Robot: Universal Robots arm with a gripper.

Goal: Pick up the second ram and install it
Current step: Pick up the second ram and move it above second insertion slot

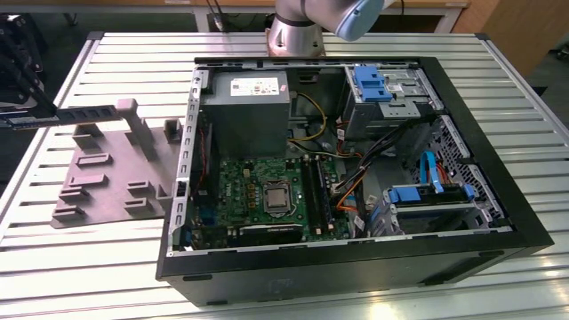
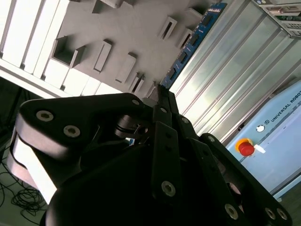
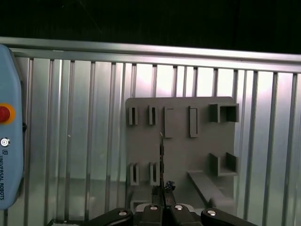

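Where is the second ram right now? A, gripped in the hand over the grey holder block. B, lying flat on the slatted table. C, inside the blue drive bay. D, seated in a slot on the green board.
A: in the second wrist view the hand is shut on one end of the second ram, which reaches out over the grey holder block, outside the computer case.
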